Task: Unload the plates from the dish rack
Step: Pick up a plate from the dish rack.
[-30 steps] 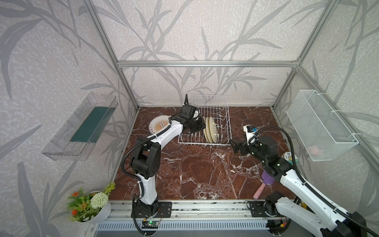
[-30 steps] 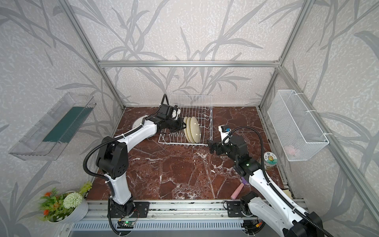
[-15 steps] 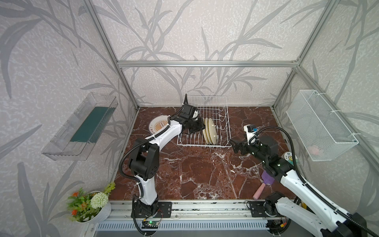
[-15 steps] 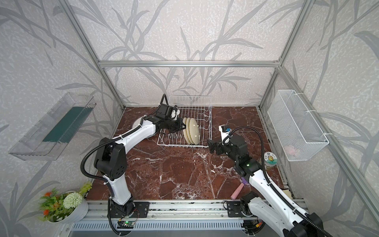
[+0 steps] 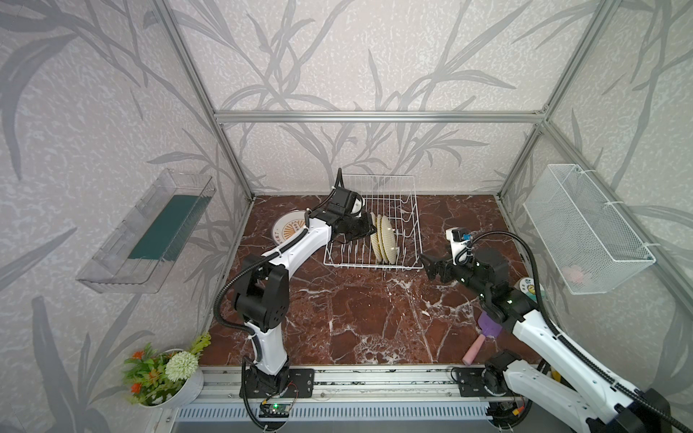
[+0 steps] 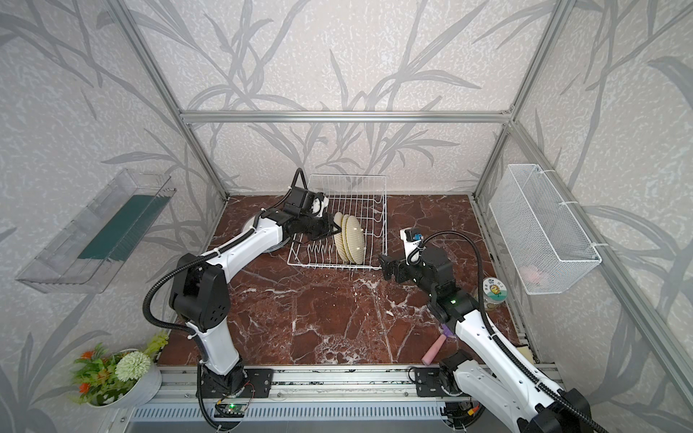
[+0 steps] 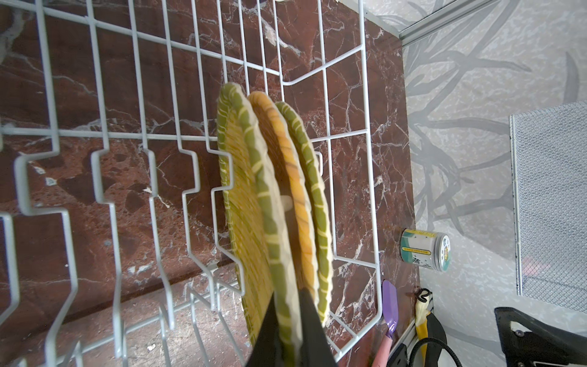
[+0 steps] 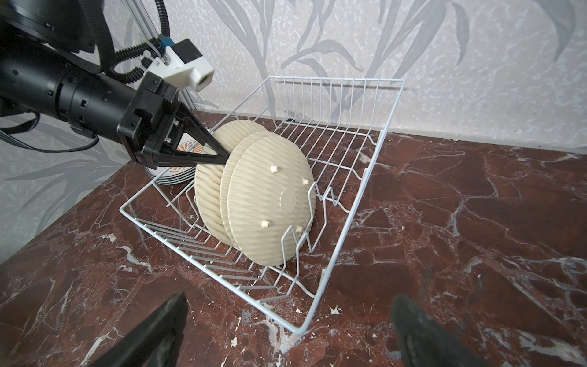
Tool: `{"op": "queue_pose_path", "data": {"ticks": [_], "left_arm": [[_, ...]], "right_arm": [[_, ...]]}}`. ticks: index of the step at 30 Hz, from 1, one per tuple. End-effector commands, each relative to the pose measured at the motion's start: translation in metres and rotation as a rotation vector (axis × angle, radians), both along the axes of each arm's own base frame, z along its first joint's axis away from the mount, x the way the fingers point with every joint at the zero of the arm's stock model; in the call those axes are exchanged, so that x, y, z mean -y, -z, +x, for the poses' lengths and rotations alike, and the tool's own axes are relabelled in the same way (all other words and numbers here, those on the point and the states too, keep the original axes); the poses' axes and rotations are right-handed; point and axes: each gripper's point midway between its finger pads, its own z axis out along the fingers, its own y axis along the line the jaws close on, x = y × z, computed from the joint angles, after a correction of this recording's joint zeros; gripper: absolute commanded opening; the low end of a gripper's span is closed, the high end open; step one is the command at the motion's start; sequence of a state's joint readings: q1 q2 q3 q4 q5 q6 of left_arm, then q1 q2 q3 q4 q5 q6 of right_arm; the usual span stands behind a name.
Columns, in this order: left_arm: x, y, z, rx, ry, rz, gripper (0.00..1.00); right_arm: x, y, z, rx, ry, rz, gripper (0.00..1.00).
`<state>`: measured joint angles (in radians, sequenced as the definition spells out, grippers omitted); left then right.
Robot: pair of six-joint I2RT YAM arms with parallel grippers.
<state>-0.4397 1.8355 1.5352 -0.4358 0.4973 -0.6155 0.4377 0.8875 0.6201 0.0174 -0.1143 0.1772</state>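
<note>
The white wire dish rack (image 5: 371,265) (image 6: 330,265) (image 7: 368,136) (image 8: 301,330) stands at the back of the table. Three yellow woven plates (image 5: 384,240) (image 6: 350,240) (image 8: 270,203) stand upright in it. My left gripper (image 5: 371,228) (image 6: 333,230) (image 7: 289,330) (image 8: 222,157) is shut on the rim of the woven plate (image 7: 241,197) nearest the left arm. A stack of white sunburst plates (image 5: 290,228) (image 8: 171,178) lies flat on the table left of the rack. My right gripper (image 5: 425,262) (image 6: 384,264) (image 8: 290,305) is open and empty, just off the rack's front right corner.
A labelled jar (image 5: 528,288) (image 7: 424,249) and a purple-and-pink spatula (image 5: 483,337) (image 7: 389,305) lie at the right edge. A white mesh basket (image 5: 585,228) hangs on the right wall, and a clear tray with a green strip (image 5: 150,232) on the left. A flower pot (image 5: 165,375) sits front left.
The rack and its woven plates have slid very slightly to the left with the left gripper. The right arm has not moved.
</note>
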Motion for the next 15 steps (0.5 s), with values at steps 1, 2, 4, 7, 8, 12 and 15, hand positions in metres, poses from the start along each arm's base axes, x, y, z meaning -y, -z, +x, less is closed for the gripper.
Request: {"op": "queue_pose_path", "data": {"ticks": [1,2,4,7,8,12,15], "left_arm": [[0.006,-0.051,-0.003,0.104,0.033,-0.05,0.0],[0.005,-0.053,-0.003,0.105,0.03,-0.048,0.0],[0.004,-0.055,-0.003,0.107,0.032,-0.041,0.0],[0.002,-0.058,-0.005,0.113,0.033,-0.025,0.0],[0.0,-0.059,-0.005,0.114,0.032,-0.015,0.0],[-0.004,-0.065,-0.006,0.127,0.03,0.003,0.0],[-0.005,-0.069,-0.007,0.135,0.029,0.004,0.0]], "right_arm": [[-0.004,-0.019,0.002,0.04,-0.01,0.039,0.99],[-0.004,-0.018,0.002,0.038,-0.01,0.039,0.99],[-0.005,-0.019,0.002,0.039,-0.01,0.039,0.99],[-0.005,-0.018,0.002,0.036,-0.012,0.041,0.99],[-0.005,-0.019,0.003,0.037,-0.011,0.043,0.99],[-0.005,-0.018,0.002,0.036,-0.011,0.044,0.99],[-0.005,-0.019,0.003,0.038,-0.012,0.045,0.99]]}}
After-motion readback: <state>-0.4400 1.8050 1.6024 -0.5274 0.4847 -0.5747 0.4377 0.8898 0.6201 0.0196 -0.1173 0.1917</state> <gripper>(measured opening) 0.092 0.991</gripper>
